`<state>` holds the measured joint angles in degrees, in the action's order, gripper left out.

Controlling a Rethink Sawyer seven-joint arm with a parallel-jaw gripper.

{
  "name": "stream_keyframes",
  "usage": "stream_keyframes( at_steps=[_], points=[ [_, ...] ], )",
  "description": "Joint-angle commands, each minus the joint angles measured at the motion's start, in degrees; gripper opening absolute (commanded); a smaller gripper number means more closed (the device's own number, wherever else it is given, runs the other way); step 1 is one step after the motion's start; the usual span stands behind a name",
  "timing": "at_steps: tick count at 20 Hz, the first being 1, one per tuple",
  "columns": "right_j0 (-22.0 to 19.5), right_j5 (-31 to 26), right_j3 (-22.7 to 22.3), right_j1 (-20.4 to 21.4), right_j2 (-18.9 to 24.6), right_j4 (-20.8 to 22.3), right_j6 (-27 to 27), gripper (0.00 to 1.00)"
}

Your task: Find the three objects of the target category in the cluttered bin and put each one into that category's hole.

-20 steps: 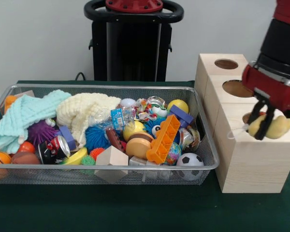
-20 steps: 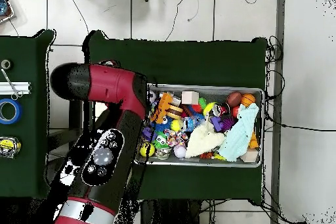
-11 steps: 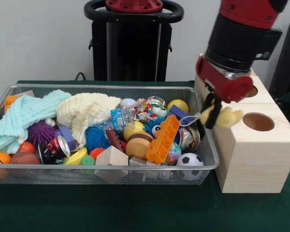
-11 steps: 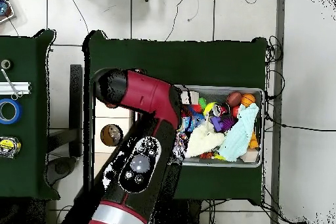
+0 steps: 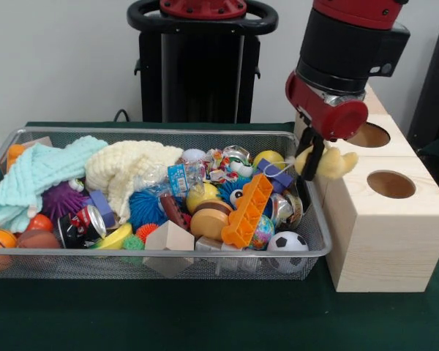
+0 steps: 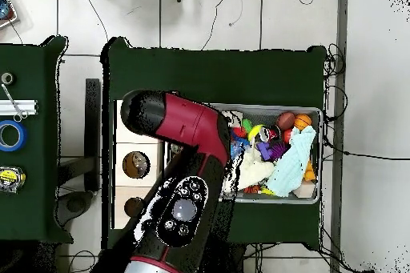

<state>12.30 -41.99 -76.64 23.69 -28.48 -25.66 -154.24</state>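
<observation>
The yellow plush toy [image 5: 329,162] looks soft and light, a stuffed thing that squashes under pressure rather than slipping, so a pinch across its bulk should hold well enough; the risk, as I judge it, is that it sags or swings, since most of its body bulges out to one side of the grip. A thin pale tag or string trails from it toward the wire bin [image 5: 307,252], and that could snag on the mesh rim. The claw [image 5: 312,162] is pressed nearly together, its dark fingers [image 5: 316,153] pinching the toy, and it touches nothing else that I can make out. Taking the wooden box [image 5: 384,241] as the landmark, the toy hangs in the air just beside the box's bin-facing edge, above the gap where the box meets the bin's corner, and not over any hole. The nearest hole [image 5: 391,184] lies further across the box top from the toy, and the middle hole [image 5: 369,135] sits behind it, partly hidden by the red and black arm [image 5: 344,66]. Which hole belongs to the toy's category cannot be told from here. In the overhead view the arm [image 6: 188,174] covers the claw and the toy altogether, leaving two holes of the box [image 6: 134,165] showing beside it. The bin beside the box remains crowded with balls, blocks and two knitted cloths, on the green table [image 5: 205,314].
</observation>
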Motion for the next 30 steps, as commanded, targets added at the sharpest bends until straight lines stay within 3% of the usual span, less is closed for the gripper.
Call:
stream_keyframes(
  at_steps=[1,9,19,30],
  points=[
    [0.14,5.00,-7.66,-0.53,10.72,1.62,0.01,0.00],
    [0.30,6.67,-9.51,0.33,11.89,2.14,-0.19,0.00],
    [1.02,13.14,-11.57,-1.72,13.43,2.61,-2.83,0.00],
    [2.12,18.12,-16.67,-0.84,15.69,2.43,-2.68,0.00]
  ],
)
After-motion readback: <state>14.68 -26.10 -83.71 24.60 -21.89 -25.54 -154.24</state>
